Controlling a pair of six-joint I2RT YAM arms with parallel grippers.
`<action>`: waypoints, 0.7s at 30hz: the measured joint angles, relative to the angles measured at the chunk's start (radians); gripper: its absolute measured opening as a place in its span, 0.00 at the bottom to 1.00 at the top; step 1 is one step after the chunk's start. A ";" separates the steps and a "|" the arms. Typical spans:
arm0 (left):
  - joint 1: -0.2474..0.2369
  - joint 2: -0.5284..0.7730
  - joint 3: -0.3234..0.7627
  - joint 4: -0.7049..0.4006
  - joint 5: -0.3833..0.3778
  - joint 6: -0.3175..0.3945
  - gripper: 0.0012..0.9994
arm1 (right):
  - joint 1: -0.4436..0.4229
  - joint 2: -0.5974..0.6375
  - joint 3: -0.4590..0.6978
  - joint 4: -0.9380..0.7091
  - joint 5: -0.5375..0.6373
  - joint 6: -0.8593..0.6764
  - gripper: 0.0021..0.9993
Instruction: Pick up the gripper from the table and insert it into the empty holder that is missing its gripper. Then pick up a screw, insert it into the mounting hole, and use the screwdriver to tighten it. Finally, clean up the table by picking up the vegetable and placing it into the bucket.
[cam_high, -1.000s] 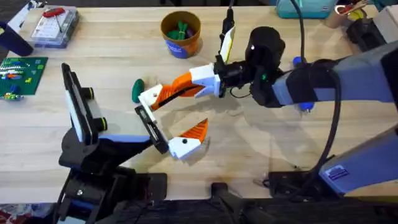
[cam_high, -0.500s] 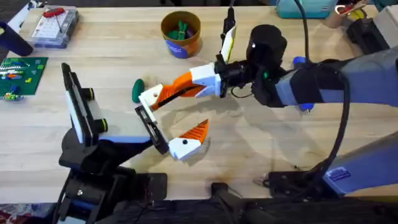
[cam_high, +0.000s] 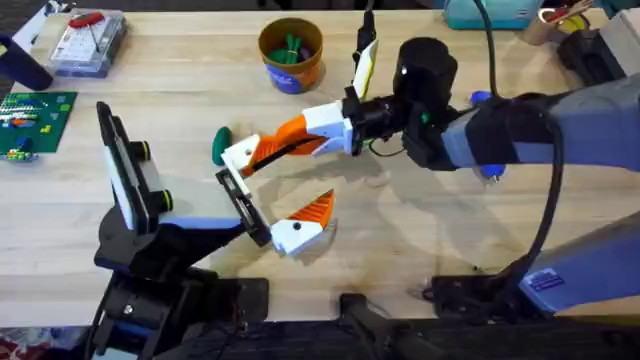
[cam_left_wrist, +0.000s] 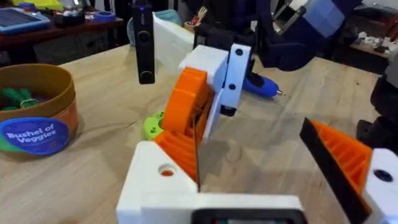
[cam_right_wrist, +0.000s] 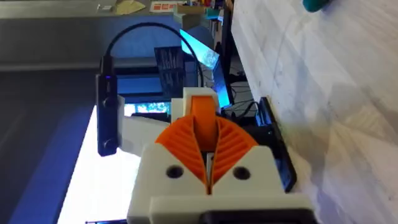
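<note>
one orange and white gripper is pinched in the right gripper, its white end right at the top of the black holder. the left gripper is spread open, holding nothing. the vegetable lies just beside it. the bucket sits farther back.

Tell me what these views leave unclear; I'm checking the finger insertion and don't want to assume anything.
1. Overhead: whether the gripper is seated in the holder; its own white end covers the joint.
2. Overhead: the vegetable, partly hidden behind the gripper's white base.
3. Left wrist: the bucket, cut off by the frame edge; the green things inside cannot be identified.
</note>
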 joint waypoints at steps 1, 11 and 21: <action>0.000 0.000 0.000 0.000 -0.001 0.000 1.00 | 0.000 0.000 0.001 0.000 0.000 -0.002 0.00; 0.002 0.000 0.000 0.000 -0.001 0.000 1.00 | 0.001 0.000 0.002 -0.004 0.001 -0.015 0.02; -0.002 0.000 0.000 0.000 0.027 0.009 1.00 | 0.019 0.000 0.002 -0.016 0.021 -0.024 0.99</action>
